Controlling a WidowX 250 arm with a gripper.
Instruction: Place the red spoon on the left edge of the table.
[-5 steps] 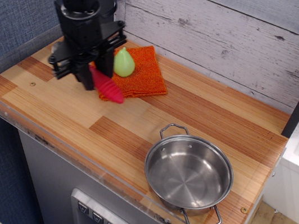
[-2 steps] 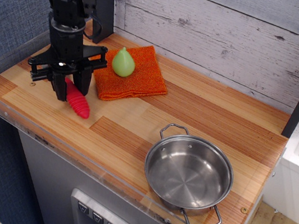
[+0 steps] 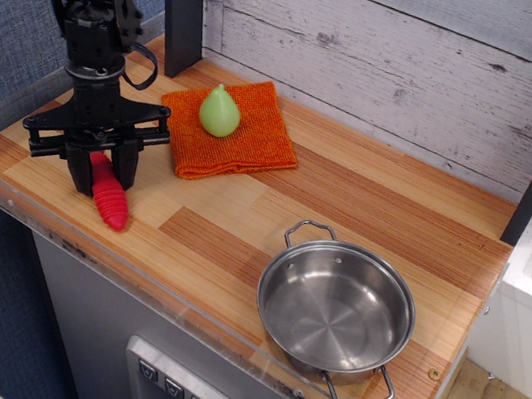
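The tabletop (image 3: 365, 210) of striped wooden planks carries everything, and the steel pan (image 3: 335, 310) near its front right corner serves as the landmark. Since a second ago the arm has swung away from the pan, from above the orange cloth's near corner to the far-left end of the tabletop, and it has dropped lower. The tool (image 3: 98, 170) now stands well to the left of the pan, close to the clear rim at the left front, its two black fingers closed around the red spoon (image 3: 107, 194). It is ribbed and red, slanting down and forward out of the fingers. The spoon's tip looks to be touching or just above the wood, though I cannot tell which. Judging from this, the carry is nearly over: the spoon is already at the left edge, and what remains is to let it go and lift clear.

The orange cloth (image 3: 240, 140), up and to the left of the pan, has a green pear (image 3: 220, 111) sitting on it, apart from the tool. The pan, the only container here, holds nothing; its two wire handles are free.
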